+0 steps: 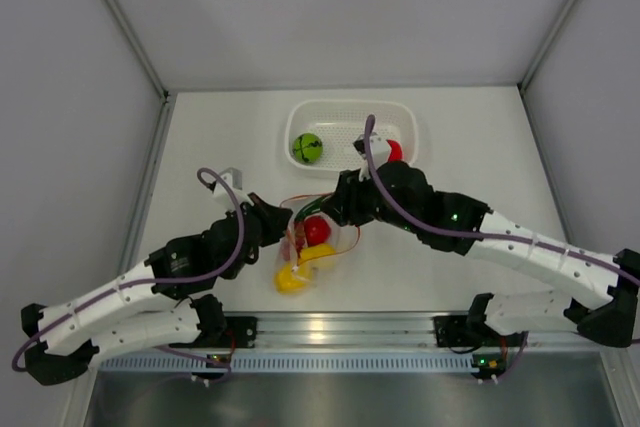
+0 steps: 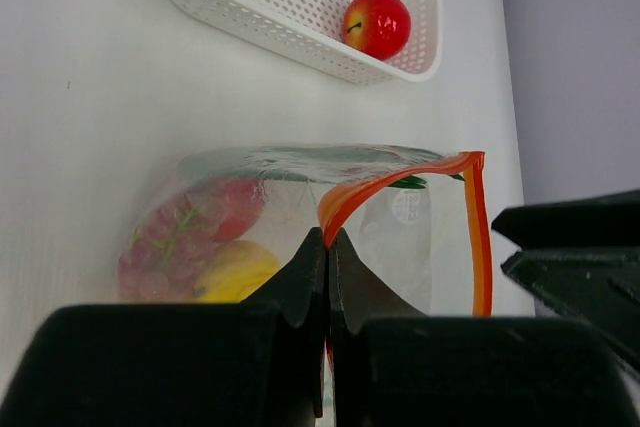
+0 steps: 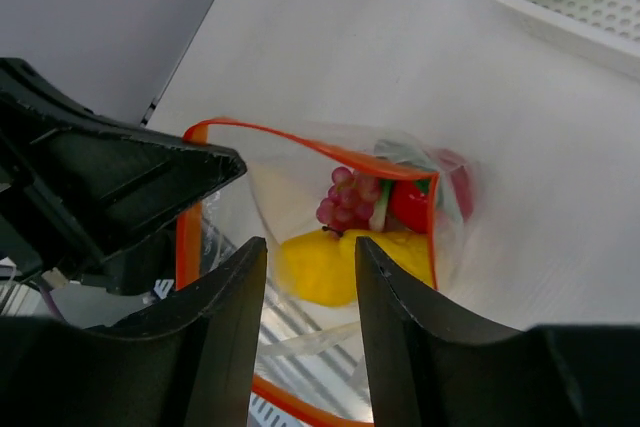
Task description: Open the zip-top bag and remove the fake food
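Observation:
The zip-top bag (image 1: 322, 247) lies near the table's front, its mouth held open. My left gripper (image 2: 328, 237) is shut on its orange-red zip strip (image 2: 400, 179); it shows in the top view (image 1: 288, 239) at the bag's left side. My right gripper (image 3: 310, 244) is open and empty, just above the open mouth, and shows in the top view (image 1: 338, 213). Inside the bag are purplish grapes (image 3: 350, 197), yellow fruit (image 3: 320, 265), a red fruit (image 3: 410, 207) and green stalks. A green ball (image 1: 307, 149) and a red fruit (image 1: 395, 151) lie in the basket.
The white perforated basket (image 1: 350, 112) stands behind the bag, near the back of the table; it also shows in the left wrist view (image 2: 300, 32). Grey walls close the sides and back. A metal rail runs along the table's front edge (image 1: 330, 327).

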